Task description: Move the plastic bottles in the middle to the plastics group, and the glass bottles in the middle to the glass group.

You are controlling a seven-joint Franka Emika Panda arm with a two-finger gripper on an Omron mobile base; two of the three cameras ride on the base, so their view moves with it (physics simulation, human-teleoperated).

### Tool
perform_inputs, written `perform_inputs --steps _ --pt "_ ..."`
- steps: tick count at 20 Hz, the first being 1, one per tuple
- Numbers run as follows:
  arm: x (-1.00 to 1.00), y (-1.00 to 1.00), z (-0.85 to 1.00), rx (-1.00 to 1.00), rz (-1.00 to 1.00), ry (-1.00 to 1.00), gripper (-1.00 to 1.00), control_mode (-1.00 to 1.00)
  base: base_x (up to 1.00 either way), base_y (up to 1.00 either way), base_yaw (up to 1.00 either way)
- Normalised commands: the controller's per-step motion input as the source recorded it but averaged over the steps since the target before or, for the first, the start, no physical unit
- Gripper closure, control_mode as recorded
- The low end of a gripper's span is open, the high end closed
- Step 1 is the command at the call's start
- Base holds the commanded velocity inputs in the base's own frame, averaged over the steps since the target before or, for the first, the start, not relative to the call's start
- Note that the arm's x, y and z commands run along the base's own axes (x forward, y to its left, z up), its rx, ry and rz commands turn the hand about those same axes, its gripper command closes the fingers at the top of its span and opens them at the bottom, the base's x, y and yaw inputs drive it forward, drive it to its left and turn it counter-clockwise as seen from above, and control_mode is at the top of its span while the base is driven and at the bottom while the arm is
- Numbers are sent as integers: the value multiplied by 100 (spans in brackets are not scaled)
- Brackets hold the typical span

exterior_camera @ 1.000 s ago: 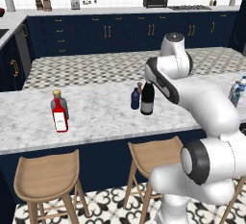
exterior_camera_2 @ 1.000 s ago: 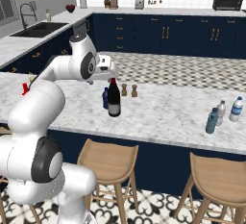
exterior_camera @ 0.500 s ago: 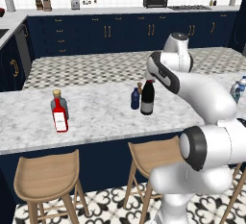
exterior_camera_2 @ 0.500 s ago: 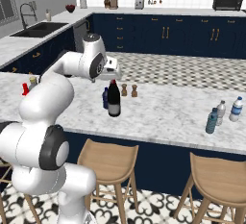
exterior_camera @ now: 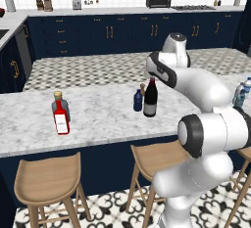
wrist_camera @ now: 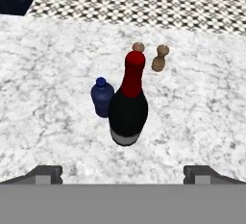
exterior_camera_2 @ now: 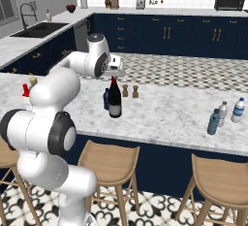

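Currently the end effector (wrist_camera: 123, 172) hovers spread and empty above the wine bottle (wrist_camera: 128, 105) mid-desk (wrist_camera: 48, 122); descend centred on its neck (navy bottle (wrist_camera: 102, 97) stands just beside).

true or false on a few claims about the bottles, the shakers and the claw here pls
1. The wine bottle stands upright on the counter. True.
2. The claw grips the wine bottle's neck. False: it hangs open above, holding nothing.
3. The navy bottle stands right beside the wine bottle. True.
4. The red flat bottle lies tipped over. False: it stands upright.
5. Two brown shakers stand behind the wine bottle. True.
6. The water bottles sit in the sink. False: they stand on the counter's far right.
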Motion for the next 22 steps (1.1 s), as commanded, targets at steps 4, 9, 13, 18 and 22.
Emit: perform_inputs --steps 4,9,13,18,22 --pt "19 4 -13 0 0 -8 -100 -100 0 0 0" --pt "36 8 -25 1 0 -2 -100 -100 0 0 0" --pt "18 1 -22 0 0 0 -100 -100 0 0 0" --pt "20 0 -3 0 0 0 -100 -100 0 0 0" --pt "24 0 -4 0 0 0 -100 -100 0 0 0"
